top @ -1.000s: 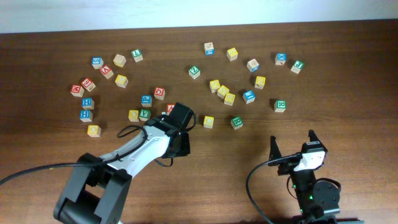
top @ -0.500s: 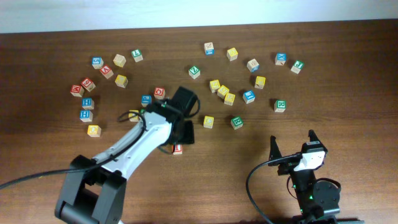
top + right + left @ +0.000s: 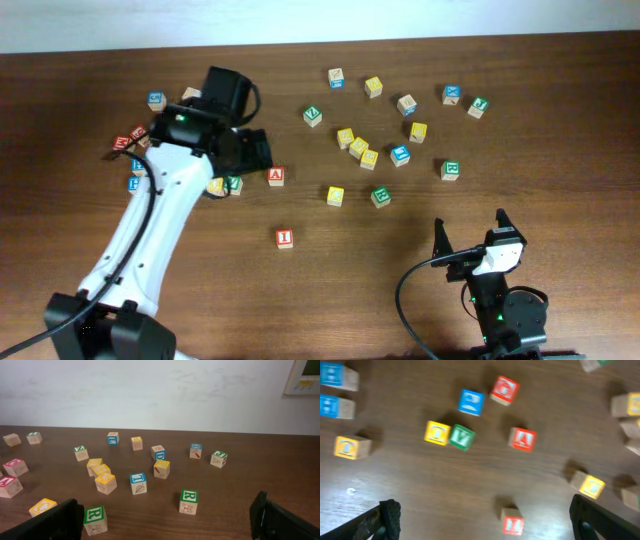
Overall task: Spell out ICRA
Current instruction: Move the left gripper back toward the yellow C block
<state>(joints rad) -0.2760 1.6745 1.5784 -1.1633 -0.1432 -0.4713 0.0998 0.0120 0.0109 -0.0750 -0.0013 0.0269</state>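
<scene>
The red "I" cube lies alone on the wood, low in the left wrist view between my spread fingers and well below them. The red "A" cube sits behind it. My left gripper hangs open and empty, high above the left cluster. Two green "R" cubes stand in front of my right gripper, which is open and empty near the front right. They appear overhead as two green cubes. I cannot read which yellow cube bears "C".
Several other letter cubes are scattered across the back half of the table: a left cluster under my left arm, including a yellow cube beside a green one, and a yellow group mid-table. A yellow cube lies right of "A".
My left gripper has opened, leaving the red "I" cube on the table, then risen and swung back to the left. The right arm has not moved.
</scene>
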